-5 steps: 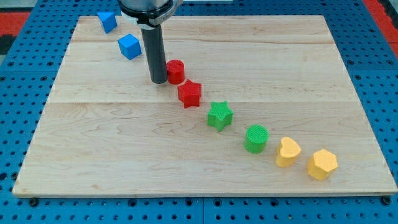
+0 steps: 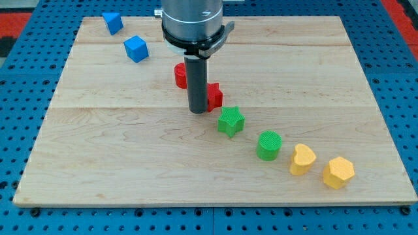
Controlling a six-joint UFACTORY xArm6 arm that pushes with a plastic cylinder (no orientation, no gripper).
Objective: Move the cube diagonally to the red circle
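Note:
A blue cube (image 2: 136, 49) lies near the view's top left on the wooden board (image 2: 117, 156). A red circle block (image 2: 179, 76) lies to its lower right, partly hidden behind my rod. My tip (image 2: 196, 111) rests on the board below and right of the red circle, touching or just beside the red star (image 2: 213, 96), whose left part the rod covers. The tip is well away from the blue cube.
A second blue block (image 2: 112, 23) sits at the top left corner. A green star (image 2: 230, 121), a green circle (image 2: 269, 145), a yellow heart (image 2: 302, 159) and a yellow hexagon (image 2: 338, 172) run diagonally toward the view's bottom right.
The rod has moved right and down, from left of the red circle to in front of the red star. The red star has shifted a little to the right; the other blocks look unmoved.

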